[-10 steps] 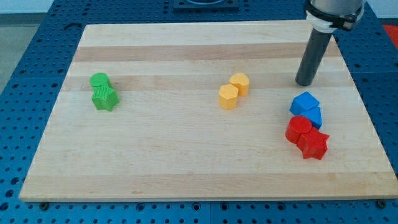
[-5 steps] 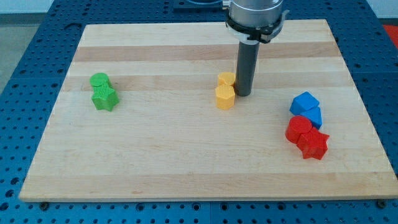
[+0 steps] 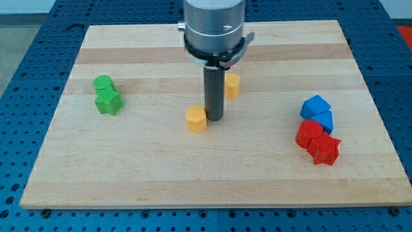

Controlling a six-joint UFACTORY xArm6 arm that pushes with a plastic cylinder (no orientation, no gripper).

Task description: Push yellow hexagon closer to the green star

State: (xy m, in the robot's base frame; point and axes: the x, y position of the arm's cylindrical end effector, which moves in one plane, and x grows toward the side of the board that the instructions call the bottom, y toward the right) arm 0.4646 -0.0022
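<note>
The yellow hexagon [image 3: 196,118] lies near the middle of the board. My tip [image 3: 214,118] stands right against its right side. A second yellow block [image 3: 232,84] sits behind the rod, a little up and to the right, partly hidden by it. The green star [image 3: 109,101] lies at the view's left, touching a green round block [image 3: 102,83] just above it. The yellow hexagon is well to the right of the green star.
Two blue blocks [image 3: 317,112] and two red blocks [image 3: 316,143], the lower one a star, cluster at the view's right. The wooden board [image 3: 212,180] rests on a blue perforated table.
My tip swept from the view's upper right to the centre. It reached the two yellow blocks, pushed the hexagon left and down, and the pair has split apart.
</note>
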